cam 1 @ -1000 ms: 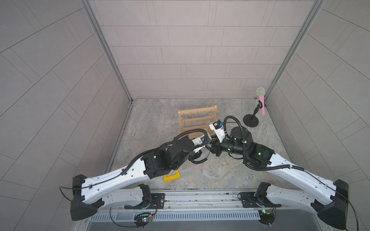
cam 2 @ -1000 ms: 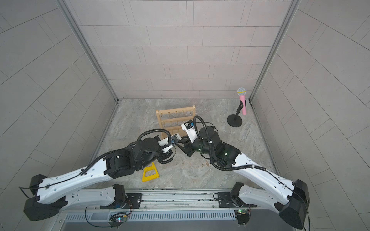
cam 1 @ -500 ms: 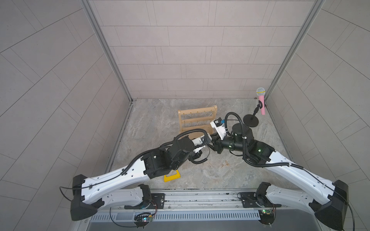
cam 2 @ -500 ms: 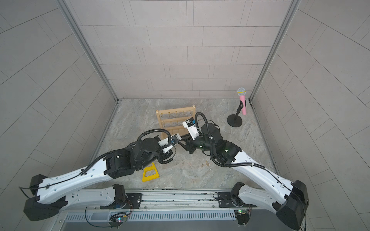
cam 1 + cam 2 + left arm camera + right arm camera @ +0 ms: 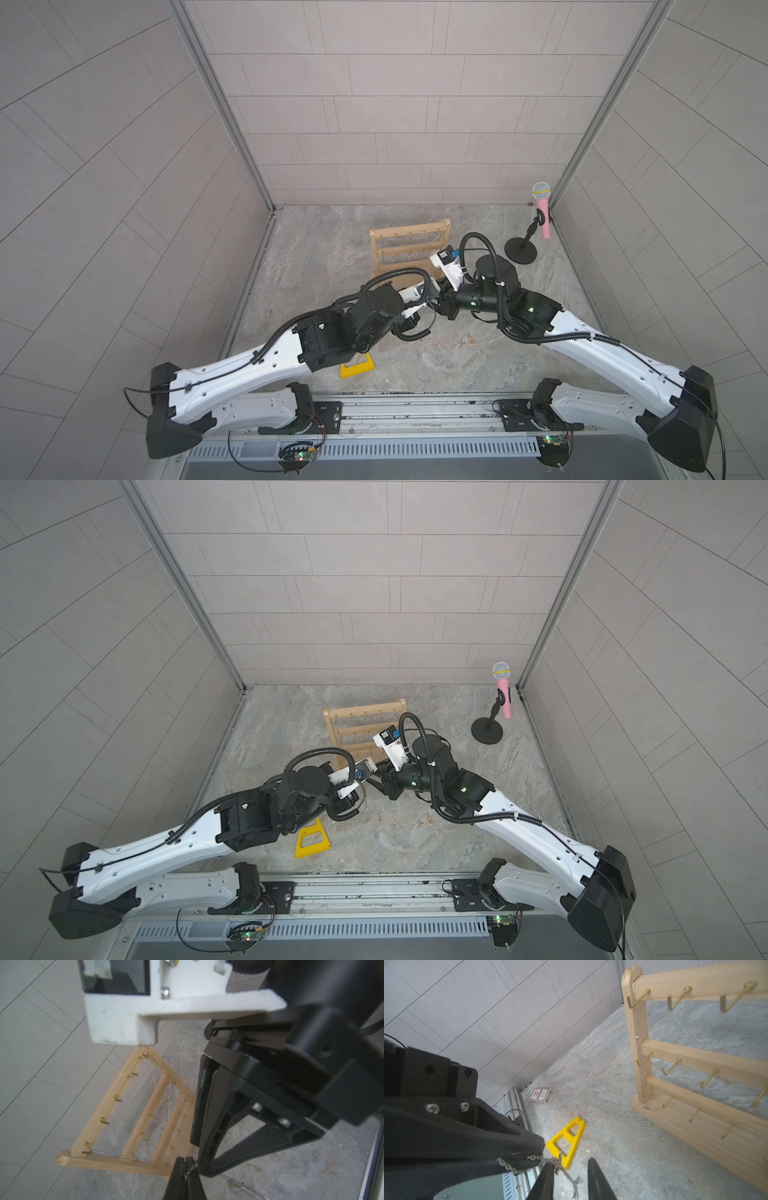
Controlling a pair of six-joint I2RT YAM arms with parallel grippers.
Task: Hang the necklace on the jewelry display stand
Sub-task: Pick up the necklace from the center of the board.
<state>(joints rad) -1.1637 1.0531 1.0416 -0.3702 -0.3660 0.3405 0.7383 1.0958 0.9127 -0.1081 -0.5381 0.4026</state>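
Left hand (image 5: 185, 1167) pinched shut on necklace (image 5: 529, 1158). Links ran across to right hand (image 5: 571, 1178): narrow gap, tail dangling inside, not clamped. Hands tip to tip in top view. Stand (image 5: 409, 249) close at 11 o'clock, long axis 9–3. Neither hand clearly nearer. Second chain (image 5: 638, 1047) hung from end hook (image 5: 638, 998).

jewelry display stand (image 5: 409, 248): 5 o'clock corner behind right arm's camera mount (image 5: 451, 272) | yellow frame (image 5: 357, 369): 12 o'clock end under left arm (image 5: 249, 365) | necklace (image 5: 533, 1158): too fine for both top views; right wrist view, tail smeared, apparently at right gripper (image 5: 571, 1180) | left gripper (image 5: 539, 1146): blurred
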